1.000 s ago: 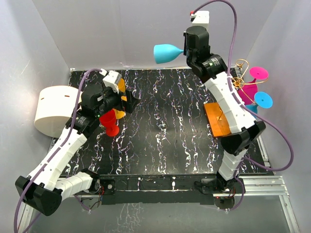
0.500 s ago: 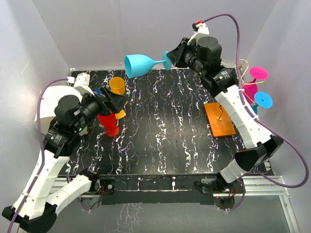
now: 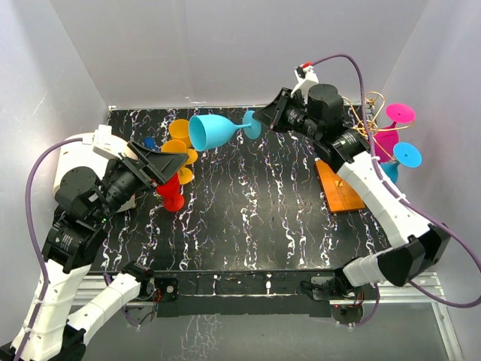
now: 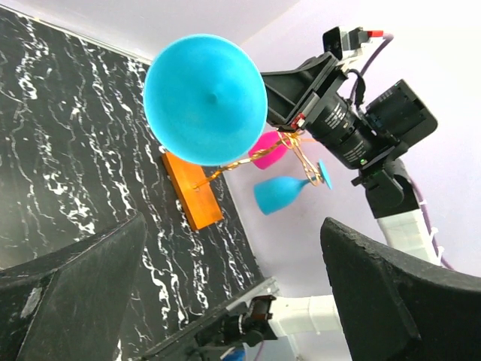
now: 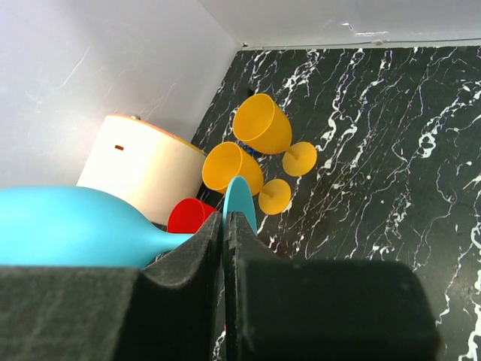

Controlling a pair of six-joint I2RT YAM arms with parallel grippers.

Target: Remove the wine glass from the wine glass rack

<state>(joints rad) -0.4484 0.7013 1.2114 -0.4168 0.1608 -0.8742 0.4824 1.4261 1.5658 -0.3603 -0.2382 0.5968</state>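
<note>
Above the tabletop (image 3: 255, 218), top view: your right gripper (image 3: 258, 120) holds the wine glass (image 3: 212, 131) sideways in the air at 11 o'clock, with the bowl toward the left gripper (image 3: 171, 159). The wine glass rack (image 3: 337, 188) sits well apart at 3 o'clock, and a pink glass (image 3: 387, 140) and a blue glass (image 3: 406, 154) hang on it.
Left wrist view: jaws wide with nothing between them. The bowl (image 4: 204, 98) faces you at 12 o'clock.
Right wrist view: jaws almost closed, pinching only the thin edge of the glass's foot (image 5: 239, 197). Orange glasses (image 5: 259, 124), a red glass (image 5: 192, 214) and a white cylinder (image 5: 139, 169) lie beyond.
Risk, slip: the grip is slight and the bowl hangs far out, so a jolt could swing it loose onto the glasses below.
Risk, bump: the wide left jaws stand near, so closing in carelessly could knock the bowl.
Surface: black with white veins; it looks hard, so a drop would probably bounce or roll.
Room: plain pale walls (image 3: 188, 45) on three sides.
</note>
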